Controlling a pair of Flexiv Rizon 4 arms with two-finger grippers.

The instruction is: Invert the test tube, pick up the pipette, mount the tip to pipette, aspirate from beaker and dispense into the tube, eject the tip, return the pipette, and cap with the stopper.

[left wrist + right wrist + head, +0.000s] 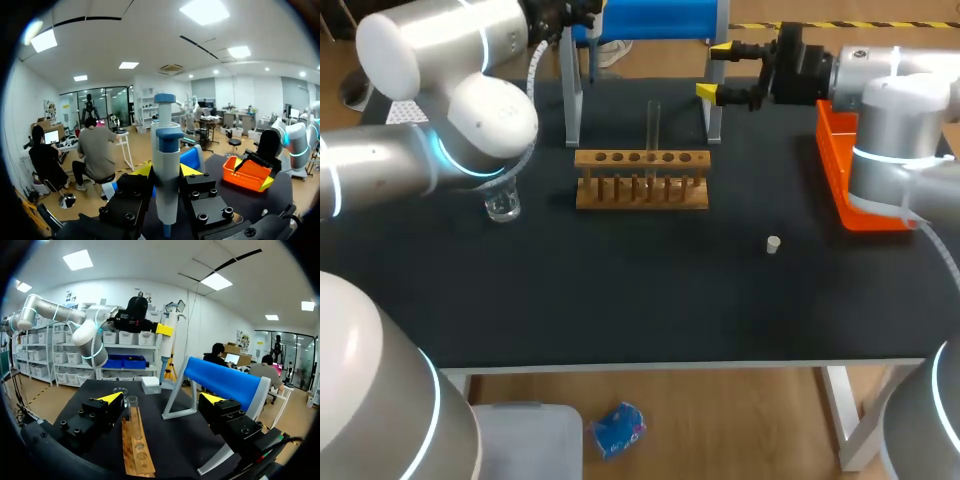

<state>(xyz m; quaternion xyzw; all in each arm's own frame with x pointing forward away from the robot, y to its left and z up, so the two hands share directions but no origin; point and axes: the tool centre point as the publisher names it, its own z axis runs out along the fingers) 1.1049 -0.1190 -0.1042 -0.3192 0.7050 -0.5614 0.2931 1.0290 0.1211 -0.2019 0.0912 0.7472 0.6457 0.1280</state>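
Pinching the pipette (166,145) upright, the left tool (165,172) holds it raised beyond the rack (640,190), likely to hang it back on the blue stand. The right tool (715,70) hangs spread, empty. The tube (654,125) stands in the rack, the stopper (773,244) lying apart on the desk (620,300).

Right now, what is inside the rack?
One clear tube stands upright in a hole of the rack; the other holes look empty. Whether the tube holds any liquid cannot be seen.

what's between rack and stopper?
Nothing. The head view shows only bare table between the rack and the stopper.
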